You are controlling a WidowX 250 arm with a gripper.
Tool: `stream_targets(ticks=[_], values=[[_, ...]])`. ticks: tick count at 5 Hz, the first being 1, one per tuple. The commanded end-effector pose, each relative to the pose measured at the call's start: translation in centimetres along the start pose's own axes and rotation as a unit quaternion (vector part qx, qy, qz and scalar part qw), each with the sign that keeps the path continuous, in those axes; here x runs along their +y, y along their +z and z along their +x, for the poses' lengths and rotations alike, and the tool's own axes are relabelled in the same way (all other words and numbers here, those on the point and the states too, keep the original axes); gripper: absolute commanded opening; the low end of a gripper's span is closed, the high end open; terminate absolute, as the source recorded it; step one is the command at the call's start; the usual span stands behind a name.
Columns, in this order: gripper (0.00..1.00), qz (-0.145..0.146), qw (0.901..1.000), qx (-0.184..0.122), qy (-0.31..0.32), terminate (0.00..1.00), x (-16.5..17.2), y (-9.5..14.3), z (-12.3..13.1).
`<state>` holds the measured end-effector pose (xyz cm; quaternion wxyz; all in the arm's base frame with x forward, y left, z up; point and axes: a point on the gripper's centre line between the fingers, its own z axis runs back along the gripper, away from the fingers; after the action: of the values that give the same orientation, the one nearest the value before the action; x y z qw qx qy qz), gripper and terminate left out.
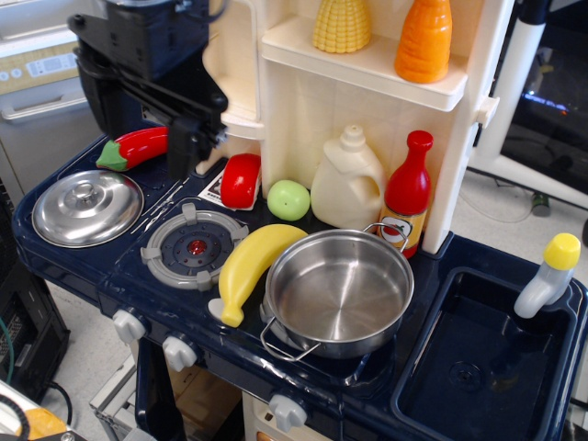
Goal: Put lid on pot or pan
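The shiny domed steel lid [87,207] with a small centre knob lies flat on the dark blue toy stove at the far left. The shallow steel pot [338,290] with two wire loop handles stands empty on the right burner, well to the right of the lid. My black gripper [144,129] hangs above the back left of the stove, behind and above the lid. Its two fingers [188,147] are spread wide with nothing between them. It touches neither lid nor pot.
A grey burner ring [195,246] and a yellow banana [252,266] lie between lid and pot. A red pepper [138,147], a red piece [241,180], a green apple [288,199], a cream jug [347,182] and a red bottle [407,193] line the back. The sink [487,367] is at right.
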<state>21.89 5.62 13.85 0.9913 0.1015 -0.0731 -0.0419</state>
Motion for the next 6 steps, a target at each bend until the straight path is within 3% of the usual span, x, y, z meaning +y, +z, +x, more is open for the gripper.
stream_targets(ticks=[1,3,4,5,6], values=[[1.00,0.013,0.9990,-0.041,-0.010,0.00,4.0,-2.4,2.5],[1.00,0.013,0.9990,-0.041,-0.010,0.00,4.0,-2.4,2.5],[1.00,0.010,0.9979,-0.061,0.019,0.00,6.3,-5.8,1.1],[1.00,0.021,0.9968,-0.065,0.042,0.00,8.5,-7.7,0.5],[1.00,0.013,0.9968,-0.067,0.043,0.00,10.3,-9.1,0.4]])
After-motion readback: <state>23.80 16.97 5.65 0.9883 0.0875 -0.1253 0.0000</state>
